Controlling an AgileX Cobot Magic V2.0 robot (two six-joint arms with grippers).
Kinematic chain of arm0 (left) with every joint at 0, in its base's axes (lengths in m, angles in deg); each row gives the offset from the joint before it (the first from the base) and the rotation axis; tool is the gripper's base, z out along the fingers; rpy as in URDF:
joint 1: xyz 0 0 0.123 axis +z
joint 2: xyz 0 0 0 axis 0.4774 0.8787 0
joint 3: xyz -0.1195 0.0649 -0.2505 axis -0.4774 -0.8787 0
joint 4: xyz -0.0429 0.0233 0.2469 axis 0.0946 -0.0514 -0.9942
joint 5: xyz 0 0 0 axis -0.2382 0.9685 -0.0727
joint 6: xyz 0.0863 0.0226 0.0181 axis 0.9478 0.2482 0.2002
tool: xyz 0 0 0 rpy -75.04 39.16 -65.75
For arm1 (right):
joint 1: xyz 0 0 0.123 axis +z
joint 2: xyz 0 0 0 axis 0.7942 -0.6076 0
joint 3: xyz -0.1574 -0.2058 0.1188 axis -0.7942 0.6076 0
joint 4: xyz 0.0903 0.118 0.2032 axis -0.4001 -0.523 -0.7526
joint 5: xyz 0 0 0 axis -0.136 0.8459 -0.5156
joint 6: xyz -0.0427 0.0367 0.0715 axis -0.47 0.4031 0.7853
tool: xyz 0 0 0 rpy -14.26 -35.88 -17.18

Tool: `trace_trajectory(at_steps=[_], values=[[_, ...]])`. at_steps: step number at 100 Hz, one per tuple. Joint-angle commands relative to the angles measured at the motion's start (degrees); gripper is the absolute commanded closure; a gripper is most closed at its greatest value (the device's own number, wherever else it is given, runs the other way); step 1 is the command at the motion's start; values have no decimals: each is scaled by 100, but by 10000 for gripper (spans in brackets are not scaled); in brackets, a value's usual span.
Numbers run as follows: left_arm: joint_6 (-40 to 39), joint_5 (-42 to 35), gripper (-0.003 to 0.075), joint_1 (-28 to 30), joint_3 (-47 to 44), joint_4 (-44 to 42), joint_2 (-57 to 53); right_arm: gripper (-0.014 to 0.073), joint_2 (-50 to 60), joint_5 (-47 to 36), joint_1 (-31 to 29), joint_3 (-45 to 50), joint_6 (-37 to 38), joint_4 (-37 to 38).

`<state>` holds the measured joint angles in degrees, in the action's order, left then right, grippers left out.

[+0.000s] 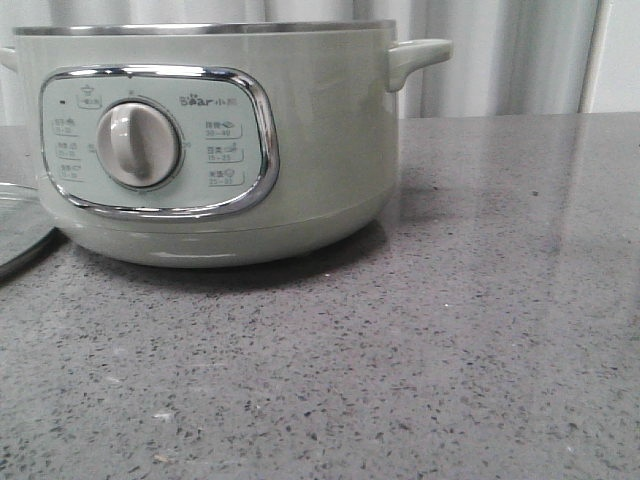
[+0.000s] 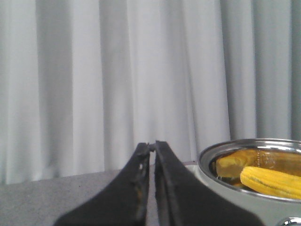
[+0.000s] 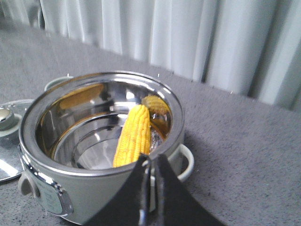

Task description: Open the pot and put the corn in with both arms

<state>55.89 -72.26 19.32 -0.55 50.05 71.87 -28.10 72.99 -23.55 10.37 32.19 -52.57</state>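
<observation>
The corn point(image 3: 134, 136) lay inside the pot point(image 3: 101, 141), leaning on the shiny steel inner wall with its pale end up near the rim, and my right gripper point(image 3: 151, 162) hung above and just outside that rim, on the side of the right handle. Its fingers were pressed together with nothing between them. My left gripper point(image 2: 152, 147) was likewise pressed shut and empty, held level beside the pot point(image 2: 249, 188), with the corn point(image 2: 270, 181) showing over the rim to one side of it and the curtain point(image 2: 117, 80) straight ahead. The glass lid point(image 3: 9, 141) lay flat on the grey speckled table point(image 1: 450, 330), just beside the pot point(image 1: 200, 150) on the robot's left. In the front view neither of my arms showed, only the open pot.
</observation>
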Motion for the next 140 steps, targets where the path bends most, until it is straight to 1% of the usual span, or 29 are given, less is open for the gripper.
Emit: trace_trajectory(at_steps=[1,19,33,46,67,140], values=[[-9,-148,741,-14,20,97,-16,667,596,-1026,-8,473,-64,191],[-9,-191,741,-14,-266,97,-157,667,1795,-1200,-8,1721,-64,417],[-9,-191,741,-14,-457,97,-221,667,2770,-1329,-8,2473,-64,588],[-9,-196,741,-14,-518,100,-257,667,3655,-1316,-8,2908,-64,1008],[-9,-173,741,-14,-531,100,-257,667,4660,-1308,-8,3126,-64,1034],[-9,-198,741,-14,-574,100,-246,667,4624,-1292,-8,3126,-64,1034]])
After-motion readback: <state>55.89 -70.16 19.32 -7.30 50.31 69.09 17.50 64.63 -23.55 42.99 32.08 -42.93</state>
